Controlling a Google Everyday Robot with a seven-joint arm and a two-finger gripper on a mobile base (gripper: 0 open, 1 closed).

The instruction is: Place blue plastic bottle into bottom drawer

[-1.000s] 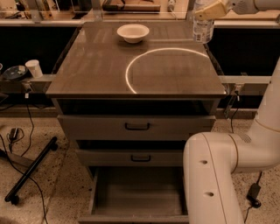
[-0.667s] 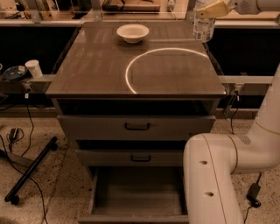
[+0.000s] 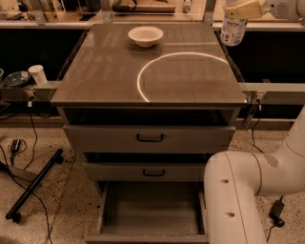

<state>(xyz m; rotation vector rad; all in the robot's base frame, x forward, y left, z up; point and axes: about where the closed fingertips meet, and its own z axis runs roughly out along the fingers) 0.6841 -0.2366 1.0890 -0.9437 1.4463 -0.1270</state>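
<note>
The blue plastic bottle (image 3: 233, 29), clear with a pale label, hangs at the top right, just past the right rear corner of the cabinet top (image 3: 119, 76). My gripper (image 3: 242, 10) is shut on its upper part and holds it off the surface. The bottom drawer (image 3: 150, 209) is pulled open at the bottom of the view, and the part of its inside that shows holds nothing. My white arm segment (image 3: 233, 200) stands beside the drawer's right edge and covers part of it.
A cream bowl (image 3: 145, 35) sits at the back of the cabinet top. Two upper drawers with dark handles (image 3: 149, 138) are slightly open. A white cup (image 3: 36, 74) stands on a rail at the left. A black stand leg (image 3: 33, 186) and cables lie on the floor.
The gripper and the bottle have moved to the right and slightly up, from over the cabinet's rear right corner to just beyond its edge.
</note>
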